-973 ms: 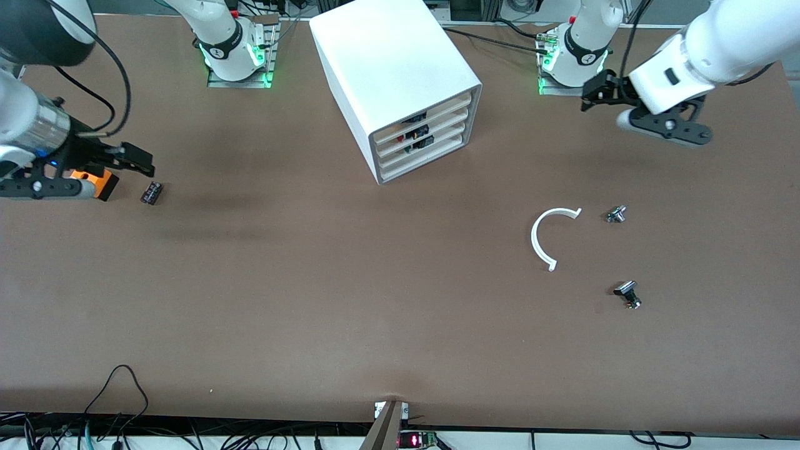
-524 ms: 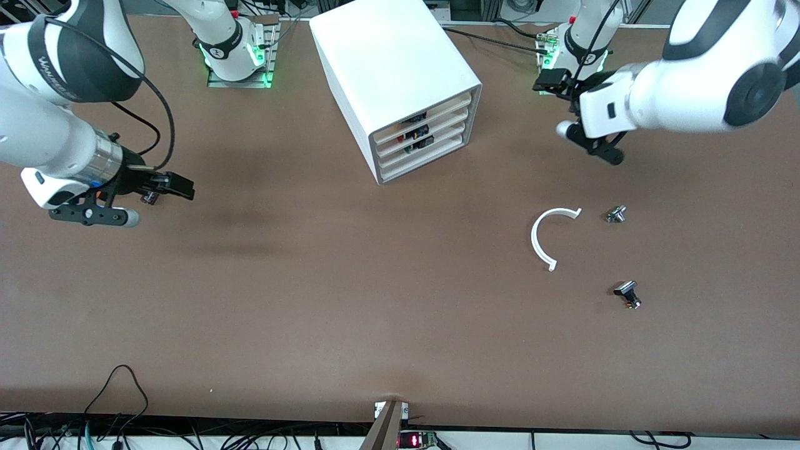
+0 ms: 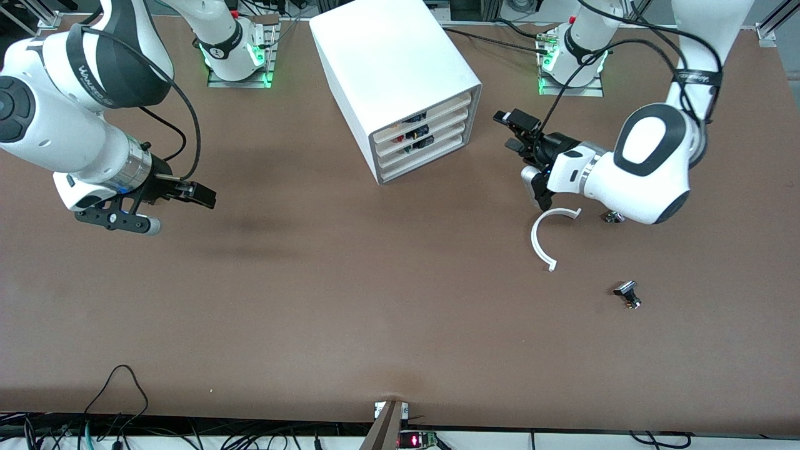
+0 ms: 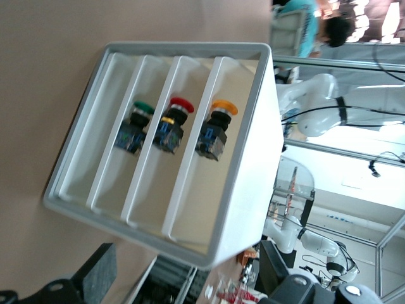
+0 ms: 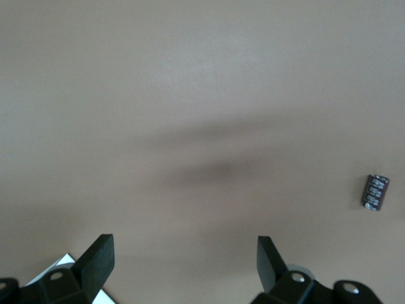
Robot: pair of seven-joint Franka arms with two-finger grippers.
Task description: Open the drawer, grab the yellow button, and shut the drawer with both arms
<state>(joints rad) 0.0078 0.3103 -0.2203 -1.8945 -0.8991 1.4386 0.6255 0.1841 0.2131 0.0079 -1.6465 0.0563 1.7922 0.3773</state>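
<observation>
looking down from the front camera, i see the white cabinet [image 3: 400, 87] standing near the tabletop [image 3: 350, 300] edge where the arm bases are, about midway along it, with its four tray drawers all pushed in. the top drawer [image 4: 215, 145] is shut, and through its open face the left wrist view shows me the button [image 4: 214, 130], orange-yellow cap on a black body, lying inside it. the two drawers below hold a red-capped button [image 4: 171, 123] and a green-capped button [image 4: 135, 125].

my left tool [image 3: 515, 131] hangs over bare tabletop just beside the cabinet's drawer face, toward the left arm's end, fingers spread wide and holding nothing. a white curved piece [image 3: 542, 240] lies on the tabletop nearer the front camera than that tool, a small metal part [image 3: 614, 217] peeks out beside the left arm's wrist, and a second small dark part [image 3: 628, 294] sits closer to the front edge.

my right tool [image 3: 197, 194] hovers over the tabletop toward the right arm's end, well apart from the cabinet, fingers [image 5: 95, 256] fully spread and empty. its wrist view catches a small dark cylinder [image 5: 375, 192] lying on the tabletop.
</observation>
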